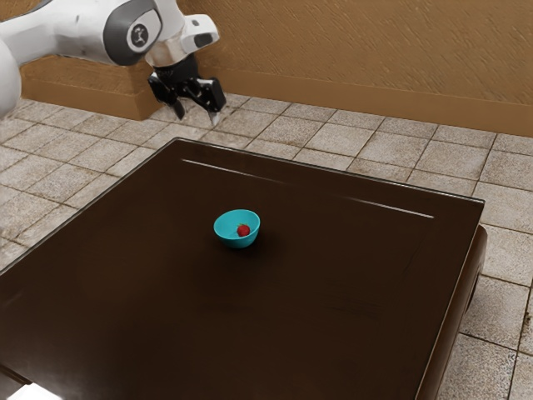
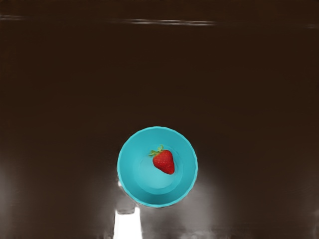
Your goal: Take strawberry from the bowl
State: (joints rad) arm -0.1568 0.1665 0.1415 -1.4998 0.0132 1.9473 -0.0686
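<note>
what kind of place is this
Probably a simple indoor room, maybe a patio: pale stone-like floor tiles, a textured tan wall and a dark table with a turquoise bowl.

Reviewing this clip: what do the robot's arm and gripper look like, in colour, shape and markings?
My arm is glossy white with smooth, rounded segments. A dark grey joint cover carries a round, light-rimmed emblem. The gripper is black and angular, with two fingers, one showing a pale tip.
</note>
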